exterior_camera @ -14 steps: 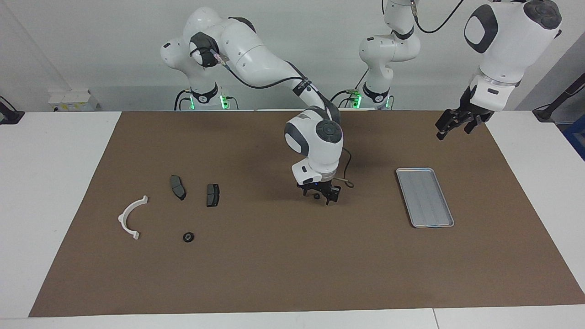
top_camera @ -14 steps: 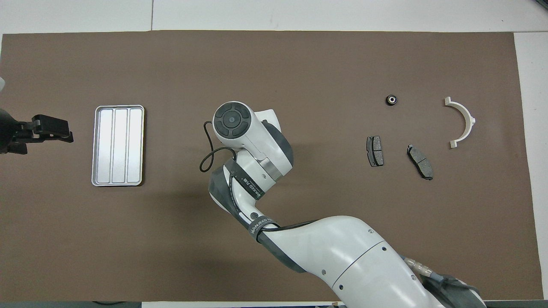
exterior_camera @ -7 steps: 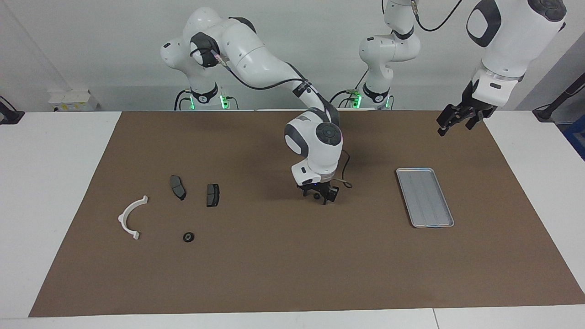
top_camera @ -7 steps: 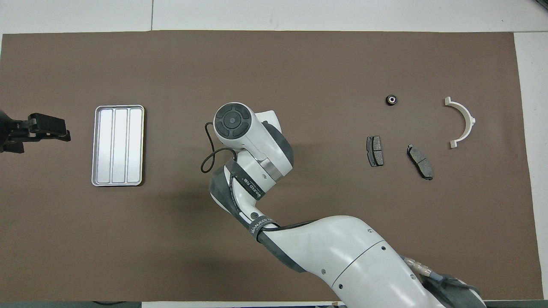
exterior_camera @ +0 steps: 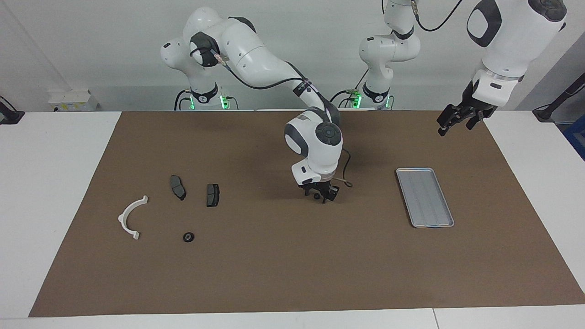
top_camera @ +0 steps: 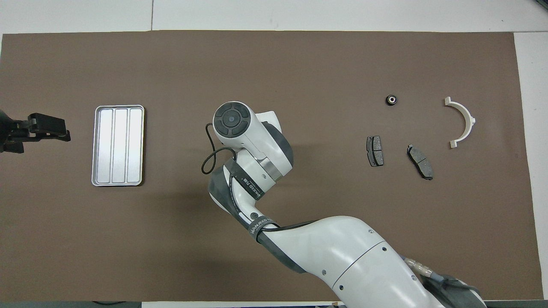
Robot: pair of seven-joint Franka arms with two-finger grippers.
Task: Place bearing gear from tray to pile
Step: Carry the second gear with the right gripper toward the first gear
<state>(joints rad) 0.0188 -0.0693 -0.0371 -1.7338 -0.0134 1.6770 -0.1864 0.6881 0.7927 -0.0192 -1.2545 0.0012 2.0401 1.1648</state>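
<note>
Narrowing since a second ago, the right pincer (exterior_camera: pixel 320 196) is drawing in around a small dark round part, likely the bearing gear (exterior_camera: pixel 316 196), and sitting very low over the middle of the brown mat (exterior_camera: pixel 274 265). I cannot tell whether it is clamping the part yet or only closing toward it. The overhead view is hiding the tips under the wrist. The right arm itself is barely shifting. The left pincer (exterior_camera: pixel 454 122) is now hanging slightly higher than a second ago. It is spread wide, carrying nothing, and waiting over the mat corner at about 1 o'clock of the tray (exterior_camera: pixel 425 197) in the facing view. The tray is lying at 3 o'clock of the right pincer, toward the left arm's end, and showing no part inside. The pile is lying at 9 o'clock, well apart: two brake pads (exterior_camera: pixel 178 187) (exterior_camera: pixel 212 194), the white bracket (exterior_camera: pixel 130 218), and a second gear (exterior_camera: pixel 188 237) already resting at 6 o'clock of the pads. My read: this gear is sitting mid-mat, halfway along, and the right arm is taking it over. Next, it needs a firm grip, a lift, and a carry toward 9 o'clock. The part is tiny and could be slipping out.
</note>
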